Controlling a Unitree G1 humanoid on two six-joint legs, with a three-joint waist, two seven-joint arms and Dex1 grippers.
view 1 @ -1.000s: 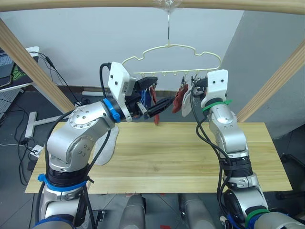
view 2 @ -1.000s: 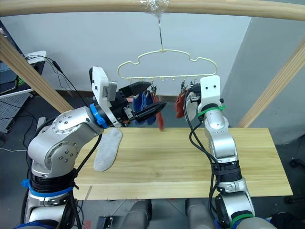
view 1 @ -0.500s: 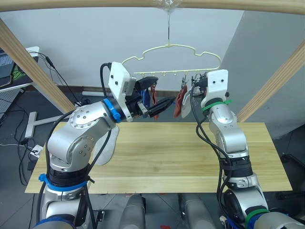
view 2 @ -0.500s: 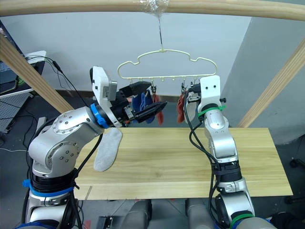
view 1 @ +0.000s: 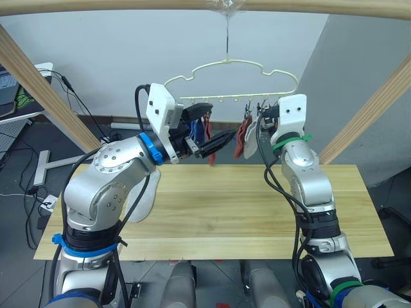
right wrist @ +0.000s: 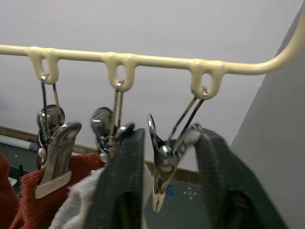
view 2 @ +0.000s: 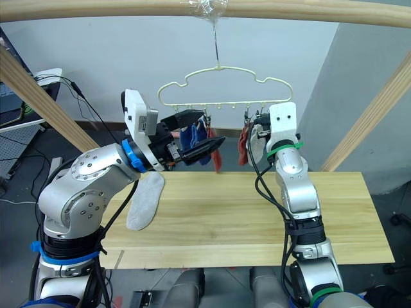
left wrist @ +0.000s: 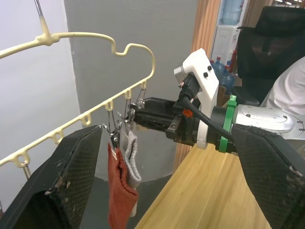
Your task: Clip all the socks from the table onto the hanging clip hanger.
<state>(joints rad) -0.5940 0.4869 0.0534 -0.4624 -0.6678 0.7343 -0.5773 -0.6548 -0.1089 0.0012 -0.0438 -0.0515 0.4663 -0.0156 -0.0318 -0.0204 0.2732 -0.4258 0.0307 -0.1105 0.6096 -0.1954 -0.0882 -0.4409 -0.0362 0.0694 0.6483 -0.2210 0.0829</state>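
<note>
The clip hanger [view 2: 215,86] hangs by its hook from a wooden pole [view 2: 192,8] above the table [view 2: 244,218]. Blue socks [view 2: 192,138] and a rust red sock [left wrist: 121,191] hang from its clips, with a grey sock [left wrist: 133,157] clipped just beside the red one. Another grey sock [view 2: 144,202] lies on the table near its left end. The left gripper [view 2: 196,138] is raised beside the blue socks, jaws spread apart and holding nothing. The right gripper [right wrist: 164,181] is at the hanger's right end, its fingers [right wrist: 121,186] holding the end clip [right wrist: 159,162] by its handles.
</note>
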